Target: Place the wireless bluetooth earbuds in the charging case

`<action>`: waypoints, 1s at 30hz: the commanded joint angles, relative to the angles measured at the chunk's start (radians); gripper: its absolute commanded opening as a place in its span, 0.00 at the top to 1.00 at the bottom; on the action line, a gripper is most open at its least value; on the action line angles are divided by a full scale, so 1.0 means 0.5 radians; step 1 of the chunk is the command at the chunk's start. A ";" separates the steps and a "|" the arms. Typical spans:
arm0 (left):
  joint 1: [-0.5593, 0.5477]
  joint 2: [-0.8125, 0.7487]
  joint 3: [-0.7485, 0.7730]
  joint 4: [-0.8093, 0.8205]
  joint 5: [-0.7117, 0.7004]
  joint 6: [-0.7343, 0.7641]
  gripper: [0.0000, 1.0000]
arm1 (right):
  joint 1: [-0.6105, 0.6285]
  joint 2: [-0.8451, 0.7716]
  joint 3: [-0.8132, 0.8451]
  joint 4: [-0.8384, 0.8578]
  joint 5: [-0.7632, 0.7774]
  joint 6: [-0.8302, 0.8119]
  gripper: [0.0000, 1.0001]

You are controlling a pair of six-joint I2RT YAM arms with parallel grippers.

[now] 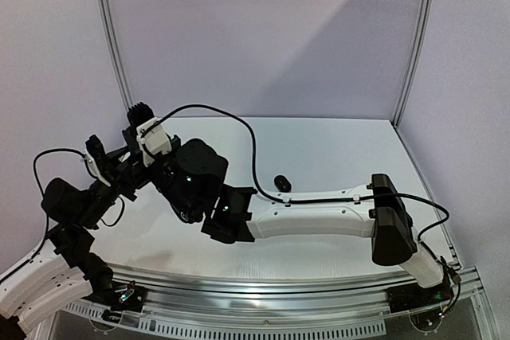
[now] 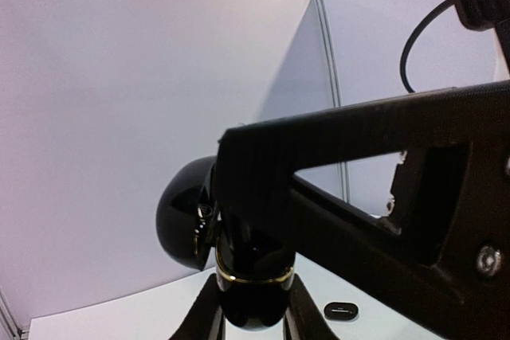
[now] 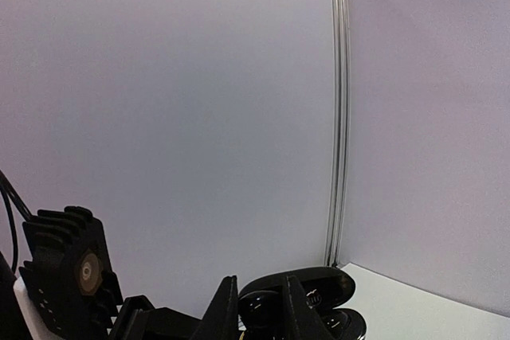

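Note:
My left gripper (image 2: 253, 312) is shut on the base of a glossy black charging case (image 2: 253, 296) with a gold rim. Its lid (image 2: 185, 224) stands open to the left. My right gripper (image 3: 260, 310) is shut on a glossy black earbud (image 3: 260, 308) and holds it right over the open case (image 3: 344, 326); one of its fingers (image 2: 255, 173) covers the case's mouth. In the top view both grippers meet at centre left, left gripper (image 1: 140, 173) and right gripper (image 1: 161, 166), and hide the case and earbud. Another earbud shows in the case.
A second small black oval case (image 1: 281, 183) lies shut on the white table (image 1: 343, 153), also in the left wrist view (image 2: 341, 310). A black cable (image 1: 253, 157) loops over the table. Pale walls close in behind and to the right.

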 commanded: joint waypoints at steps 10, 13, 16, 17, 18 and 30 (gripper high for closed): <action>-0.019 -0.012 0.017 0.111 -0.045 0.017 1.00 | 0.010 -0.035 -0.077 -0.126 0.076 -0.060 0.86; -0.019 -0.010 0.016 0.111 -0.040 0.015 1.00 | 0.012 -0.042 -0.080 -0.126 0.078 -0.075 0.86; -0.019 -0.006 0.016 0.111 -0.036 0.015 1.00 | 0.012 -0.045 -0.080 -0.136 0.086 -0.096 0.85; -0.019 -0.007 0.017 0.111 -0.037 0.016 1.00 | 0.013 -0.047 -0.082 -0.142 0.086 -0.100 0.84; -0.019 -0.005 0.017 0.111 -0.036 0.017 1.00 | 0.015 -0.050 -0.079 -0.147 0.087 -0.108 0.84; -0.019 -0.010 0.015 0.108 0.013 0.030 1.00 | 0.014 -0.116 -0.167 -0.180 0.052 -0.192 0.95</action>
